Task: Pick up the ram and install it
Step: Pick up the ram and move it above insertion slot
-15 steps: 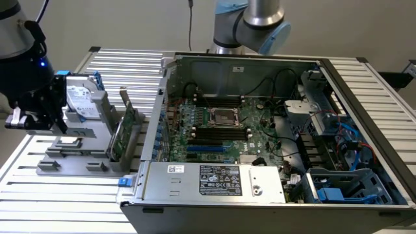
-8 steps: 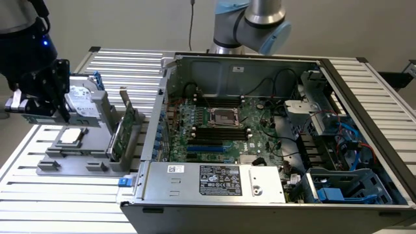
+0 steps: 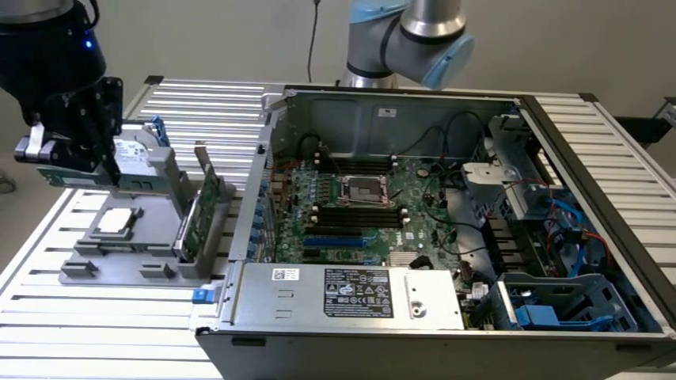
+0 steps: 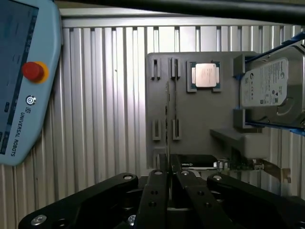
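Above the grey holder [image 3: 138,237] at the exterior view's left, my hand [image 4: 168,164] is pinched nearly shut on the ram [image 3: 58,177], well apart from the computer [image 3: 381,119], so I judge pickup done, and seating it calls for squaring it to a black slot [image 3: 359,212].

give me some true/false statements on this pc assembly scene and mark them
1. The long narrow green ram stick is installed in the open grey computer case. False: the black gripper holds it above the grey holder tray, outside the case.
2. The small square silver processor chip lies on the tray. True.
3. The silver hard drive sits inside the case. False: it stands on the tray.
4. The light-blue teach pendant has a red button. True.
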Action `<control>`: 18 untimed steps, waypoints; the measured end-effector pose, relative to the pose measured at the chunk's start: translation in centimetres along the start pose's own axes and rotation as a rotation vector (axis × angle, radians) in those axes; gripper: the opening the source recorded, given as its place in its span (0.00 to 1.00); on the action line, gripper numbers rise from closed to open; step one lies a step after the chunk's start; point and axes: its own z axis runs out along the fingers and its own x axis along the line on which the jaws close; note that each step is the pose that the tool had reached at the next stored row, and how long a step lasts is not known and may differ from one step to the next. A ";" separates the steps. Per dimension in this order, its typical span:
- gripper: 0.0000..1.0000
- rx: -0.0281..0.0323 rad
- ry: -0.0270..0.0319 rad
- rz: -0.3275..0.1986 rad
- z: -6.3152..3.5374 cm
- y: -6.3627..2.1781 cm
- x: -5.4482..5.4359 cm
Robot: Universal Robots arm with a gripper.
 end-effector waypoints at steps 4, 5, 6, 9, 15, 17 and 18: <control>0.13 -0.0146 0.0003 0.000 -0.87 -1.52 0.0; 0.13 -0.0180 0.0004 0.000 -1.09 -1.92 -0.1; 0.13 -0.0214 0.0004 0.000 -1.32 -2.31 -0.1; 0.13 -0.0322 0.0008 0.000 -2.02 -3.53 -0.1; 0.13 -0.0572 0.0014 0.000 -3.30 -5.74 -0.2; 0.13 -0.0669 0.0017 0.000 -3.70 -6.44 -0.2; 0.13 -0.0718 0.0018 0.000 -3.88 -6.77 -0.2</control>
